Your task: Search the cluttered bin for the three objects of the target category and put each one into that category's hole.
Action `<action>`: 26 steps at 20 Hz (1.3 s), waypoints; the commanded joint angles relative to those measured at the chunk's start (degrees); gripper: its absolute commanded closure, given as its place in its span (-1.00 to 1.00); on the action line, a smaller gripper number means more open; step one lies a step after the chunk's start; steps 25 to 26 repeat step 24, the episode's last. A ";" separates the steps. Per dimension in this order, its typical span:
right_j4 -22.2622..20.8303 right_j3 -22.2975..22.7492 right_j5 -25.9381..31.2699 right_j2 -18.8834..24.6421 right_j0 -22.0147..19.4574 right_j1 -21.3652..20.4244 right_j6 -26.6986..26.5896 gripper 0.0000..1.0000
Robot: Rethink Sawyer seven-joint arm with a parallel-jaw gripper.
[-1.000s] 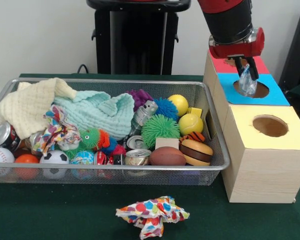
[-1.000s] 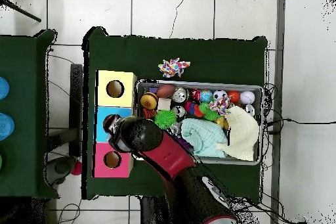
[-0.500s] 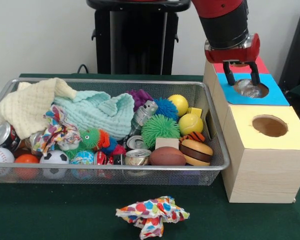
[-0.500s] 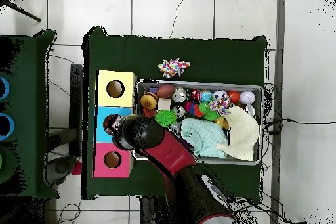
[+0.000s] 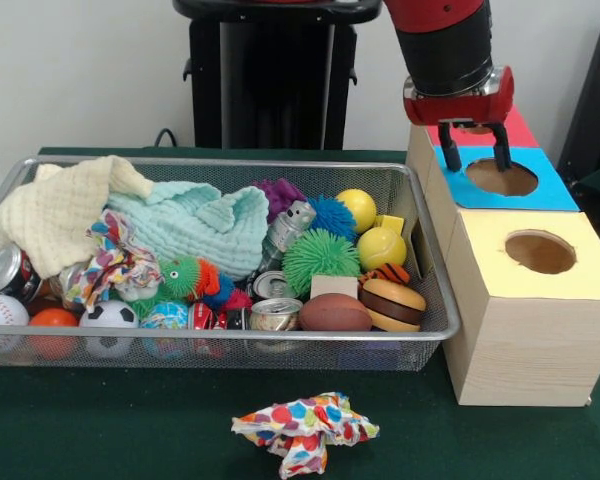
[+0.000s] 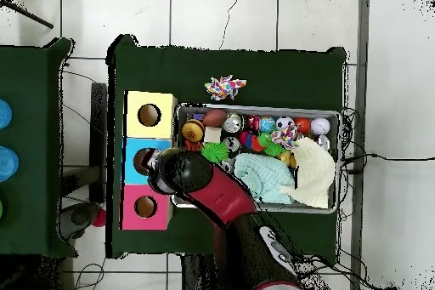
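My gripper point(image 5: 475, 160) hangs open and empty just above the blue box's hole point(image 5: 502, 177), its two black fingers spread over the hole's left part. Nothing shows inside the hole. The box row also has a yellow-topped hole point(image 5: 540, 252) nearer and a red top point(image 5: 525, 130) behind. Left of the boxes, the wire bin point(image 5: 230, 338) holds balls, spiky toys, cloths and several cans, among them a silver can point(image 5: 276, 313) at the front. Seen from overhead, the arm's wrist point(image 6: 181, 173) covers the gripper beside the blue hole point(image 6: 140, 158).
A cream cloth point(image 5: 65, 205) and a teal cloth point(image 5: 195, 225) cover the bin's left and middle. A spotted cloth point(image 5: 305, 430) lies on the green table in front of the bin. A black stand point(image 5: 270, 80) rises behind the bin.
The gripper held a clear crumpled thing over the blue hole, then opened. The thing sank into the hole and is gone from sight. The gripper has come down slightly.
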 commanded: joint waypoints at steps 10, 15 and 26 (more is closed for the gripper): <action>-22.49 -9.75 -2.11 -13.59 -1.67 1.92 1.15 -1.00; -27.87 -11.39 -5.46 -14.35 -2.53 2.31 2.75 -1.00; -35.98 -13.20 -11.08 -12.63 -1.83 3.32 0.99 1.00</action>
